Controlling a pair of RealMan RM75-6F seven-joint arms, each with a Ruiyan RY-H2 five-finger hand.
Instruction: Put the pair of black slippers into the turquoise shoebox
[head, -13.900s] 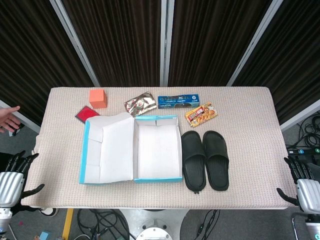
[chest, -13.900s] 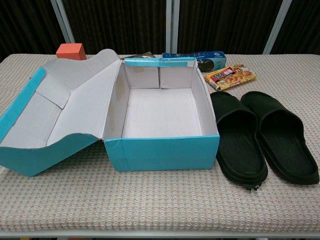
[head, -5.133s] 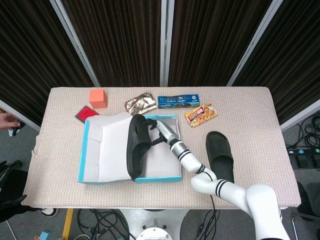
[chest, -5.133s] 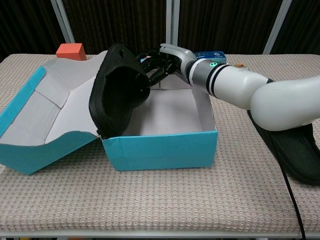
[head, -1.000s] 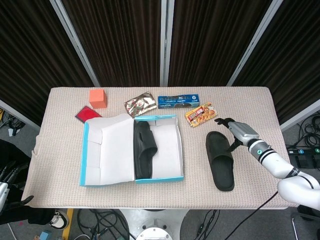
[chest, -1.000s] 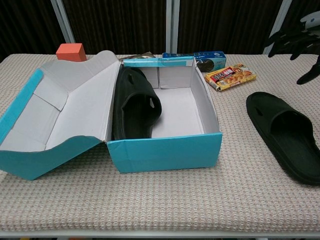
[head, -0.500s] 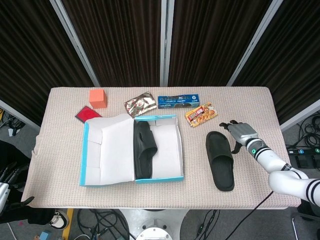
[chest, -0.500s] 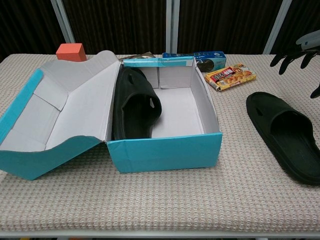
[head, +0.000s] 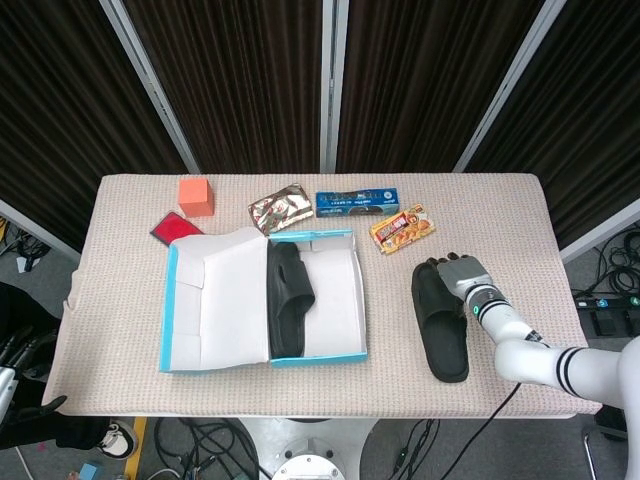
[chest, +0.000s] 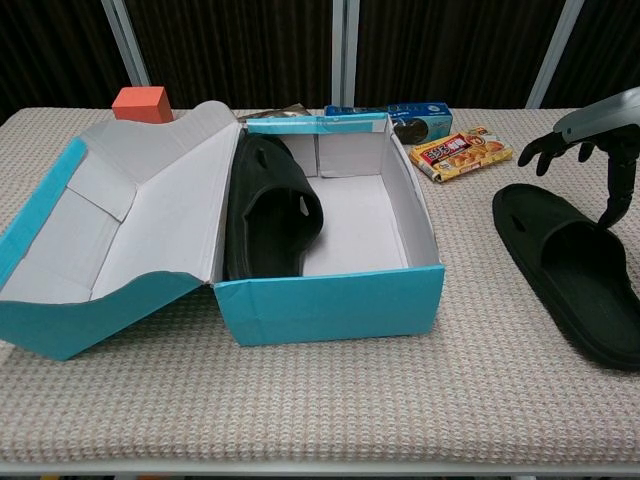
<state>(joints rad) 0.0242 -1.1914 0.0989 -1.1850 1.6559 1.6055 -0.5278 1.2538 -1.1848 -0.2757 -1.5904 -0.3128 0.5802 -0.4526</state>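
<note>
The turquoise shoebox (head: 315, 357) (chest: 330, 305) lies open at table centre, its lid (head: 215, 300) folded out to the left. One black slipper (head: 287, 300) (chest: 268, 210) leans on its side against the box's left inner wall. The other black slipper (head: 443, 335) (chest: 580, 270) lies flat on the table right of the box. My right hand (head: 460, 272) (chest: 585, 130) hovers over that slipper's far end, fingers spread, thumb pointing down beside the strap, holding nothing. My left hand (head: 14, 380) shows only partly at the lower left, off the table, fingers apart and empty.
Along the far side of the table sit an orange cube (head: 196, 196), a red flat pack (head: 168, 228), a foil packet (head: 280, 210), a blue biscuit box (head: 357, 203) and a snack bag (head: 402, 227) (chest: 460, 153). The beige table (head: 500, 200) extends well to the right of the slipper.
My right hand has come in leftward from the table's right side and now sits over the far end of the loose slipper. One slipper has gone into the box, and the box has not moved.
</note>
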